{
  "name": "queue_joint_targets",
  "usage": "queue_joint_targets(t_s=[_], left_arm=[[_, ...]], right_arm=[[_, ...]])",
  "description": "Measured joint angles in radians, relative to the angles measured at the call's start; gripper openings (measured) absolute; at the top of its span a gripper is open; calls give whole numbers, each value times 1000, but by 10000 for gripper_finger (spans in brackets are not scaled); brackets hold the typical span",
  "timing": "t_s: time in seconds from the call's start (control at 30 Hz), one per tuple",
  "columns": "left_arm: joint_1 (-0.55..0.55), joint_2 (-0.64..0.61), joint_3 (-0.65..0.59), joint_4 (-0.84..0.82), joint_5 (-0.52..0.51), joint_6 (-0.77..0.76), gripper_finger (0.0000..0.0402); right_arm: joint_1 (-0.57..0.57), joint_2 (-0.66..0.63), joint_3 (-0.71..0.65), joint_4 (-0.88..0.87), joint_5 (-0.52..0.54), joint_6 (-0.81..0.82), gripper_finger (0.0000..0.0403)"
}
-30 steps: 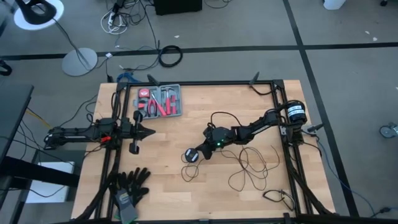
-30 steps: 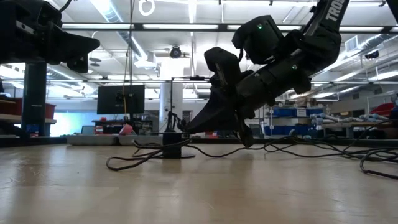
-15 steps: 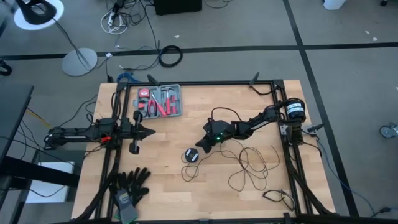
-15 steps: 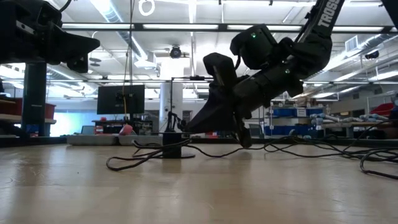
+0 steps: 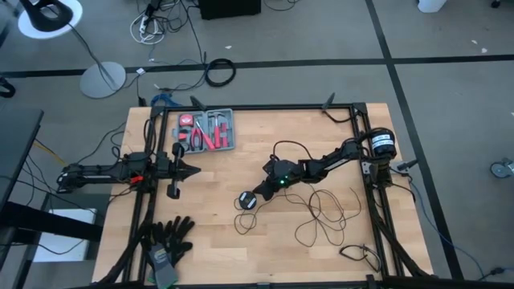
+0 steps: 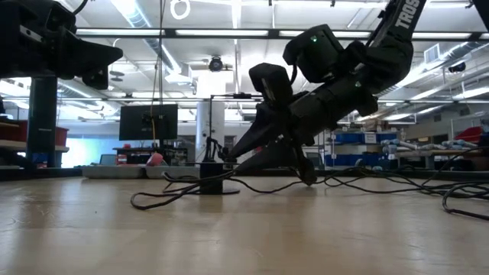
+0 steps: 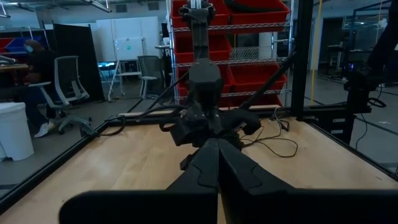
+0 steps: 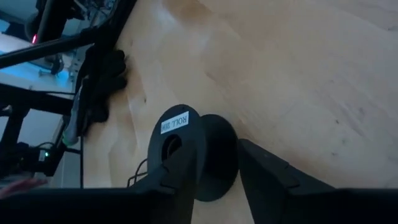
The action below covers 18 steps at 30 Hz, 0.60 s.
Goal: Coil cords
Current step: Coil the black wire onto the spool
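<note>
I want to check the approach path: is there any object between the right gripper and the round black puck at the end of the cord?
Nothing visible stands between them. The right gripper is open, low over the table, with the puck directly ahead of its fingers. In the high view loops of thin cord lie around the puck.

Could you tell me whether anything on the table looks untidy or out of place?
Yes: the cords lie in loose, straggling loops across the table's right half rather than in a coil, trailing from the round puck. The right gripper hovers at the puck, fingers apart.
</note>
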Motion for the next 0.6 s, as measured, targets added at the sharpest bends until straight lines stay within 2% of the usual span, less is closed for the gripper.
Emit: queue_joint_targets(t_s=[0.6], left_arm=[[0,0,0,0,0,0,5]], right_arm=[[73,0,0,6,19,121,125]])
